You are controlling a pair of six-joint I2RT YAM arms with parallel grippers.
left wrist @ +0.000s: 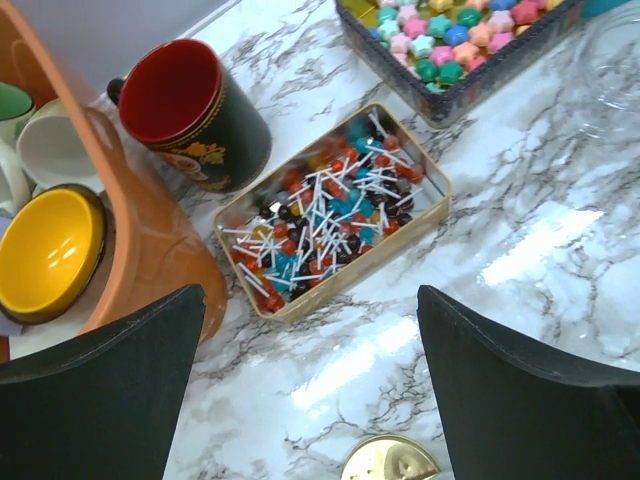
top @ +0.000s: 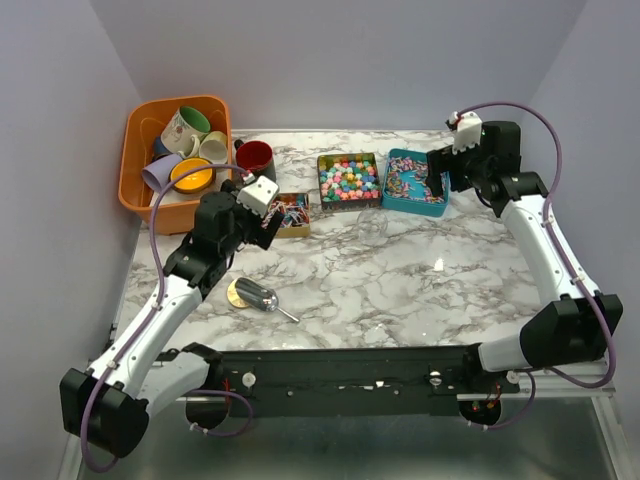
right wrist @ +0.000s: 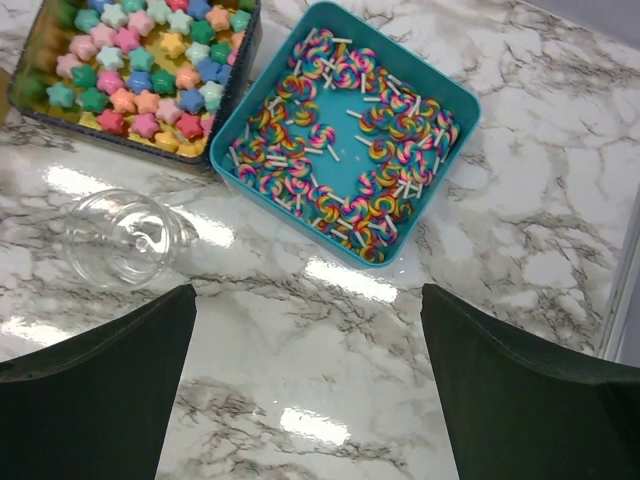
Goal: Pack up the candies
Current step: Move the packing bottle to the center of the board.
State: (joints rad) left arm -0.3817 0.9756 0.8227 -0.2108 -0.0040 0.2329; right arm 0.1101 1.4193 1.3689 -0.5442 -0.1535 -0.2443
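Note:
The candies (top: pixel 347 177) are small pink, green, yellow and blue star-shaped sweets in a dark tray at the back centre, also seen in the right wrist view (right wrist: pixel 140 60) and the left wrist view (left wrist: pixel 450 35). A teal tray of swirl lollipops (top: pixel 412 182) (right wrist: pixel 345 140) sits to its right. A gold tin of small lollipops (top: pixel 290 213) (left wrist: pixel 330 215) sits to its left. A clear glass jar (top: pixel 372 226) (right wrist: pixel 120 238) stands in front of the trays. My left gripper (top: pixel 268 222) (left wrist: pixel 310 400) hovers open and empty near the gold tin. My right gripper (top: pixel 437 180) (right wrist: pixel 308 390) hovers open and empty by the teal tray.
An orange basket (top: pixel 135 150) with several mugs stands at the back left. A dark mug with a red inside (top: pixel 254 156) (left wrist: pixel 190 115) stands beside it. A flat gold lid (top: pixel 238 293) (left wrist: pixel 392 462) and a metal scoop (top: pixel 262 296) lie on the marble at front left.

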